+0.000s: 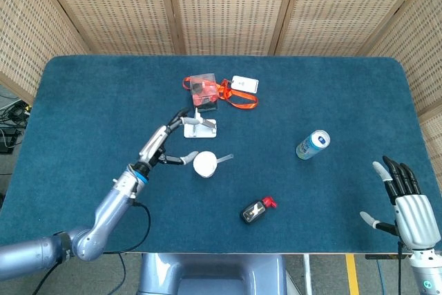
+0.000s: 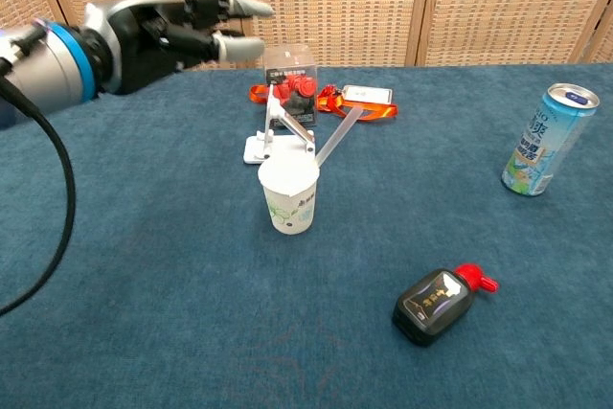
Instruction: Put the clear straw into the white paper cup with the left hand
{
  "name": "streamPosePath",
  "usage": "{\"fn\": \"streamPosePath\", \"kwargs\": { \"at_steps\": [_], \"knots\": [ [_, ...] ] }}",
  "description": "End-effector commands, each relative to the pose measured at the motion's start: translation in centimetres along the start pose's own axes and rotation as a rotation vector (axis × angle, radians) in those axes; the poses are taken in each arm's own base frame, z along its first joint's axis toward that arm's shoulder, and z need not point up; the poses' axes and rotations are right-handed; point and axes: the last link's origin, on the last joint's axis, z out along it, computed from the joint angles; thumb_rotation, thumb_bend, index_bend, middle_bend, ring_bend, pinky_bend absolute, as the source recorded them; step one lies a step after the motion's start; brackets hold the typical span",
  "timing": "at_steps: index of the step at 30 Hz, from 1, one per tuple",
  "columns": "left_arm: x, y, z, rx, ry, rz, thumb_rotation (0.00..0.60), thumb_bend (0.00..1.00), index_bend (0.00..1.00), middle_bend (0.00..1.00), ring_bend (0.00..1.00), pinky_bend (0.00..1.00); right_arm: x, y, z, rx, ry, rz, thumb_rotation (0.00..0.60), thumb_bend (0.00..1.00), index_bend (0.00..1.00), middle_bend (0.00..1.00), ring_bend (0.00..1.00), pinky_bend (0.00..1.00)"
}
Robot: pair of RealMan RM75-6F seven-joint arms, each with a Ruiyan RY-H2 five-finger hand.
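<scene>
The white paper cup (image 2: 290, 194) (image 1: 204, 164) stands upright mid-table. The clear straw (image 2: 337, 133) (image 1: 225, 158) leans out of it to the right, its lower end inside the cup. My left hand (image 2: 170, 25) (image 1: 164, 146) hovers up and to the left of the cup, fingers spread, holding nothing and clear of the straw. My right hand (image 1: 404, 198) shows only in the head view, at the table's near right corner, fingers apart and empty.
A white stand (image 2: 276, 135) sits just behind the cup. Behind that are a clear box with red contents (image 2: 292, 81) and an orange lanyard with a badge (image 2: 364, 95). A drink can (image 2: 547, 139) stands right; a black bottle with a red cap (image 2: 439, 305) lies near the front.
</scene>
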Motion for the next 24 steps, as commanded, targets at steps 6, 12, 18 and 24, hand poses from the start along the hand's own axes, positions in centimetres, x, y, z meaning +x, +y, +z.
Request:
{"fn": "streamPosePath", "kwargs": {
  "at_steps": [6,12,18,24],
  "knots": [
    [5.5,1.0,-5.3,-0.038,0.118,0.204,0.600,0.29,0.14,0.00,0.00,0.00,0.2,0.0,-0.1,-0.004,0.014,-0.009,0.600,0.09,0.06,0.00,0.00,0.00],
    [8.0,-1.8,-10.1,0.064,0.209,0.547,0.600,0.29,0.02,0.00,0.00,0.00,0.1,-0.1,-0.1,-0.005,0.019,-0.028,0.600,0.09,0.06,0.00,0.00,0.00],
    [9.3,-5.2,-15.1,0.177,0.361,0.916,0.600,0.28,0.00,0.00,0.00,0.00,-0.1,-0.3,-0.1,-0.008,0.023,-0.050,0.600,0.09,0.05,0.00,0.00,0.00],
    [9.2,-7.6,-19.3,0.281,0.438,1.030,0.600,0.18,0.00,0.00,0.00,0.00,-0.2,-0.4,0.0,-0.006,0.027,-0.055,0.600,0.09,0.05,0.00,0.00,0.00]
  ]
}}
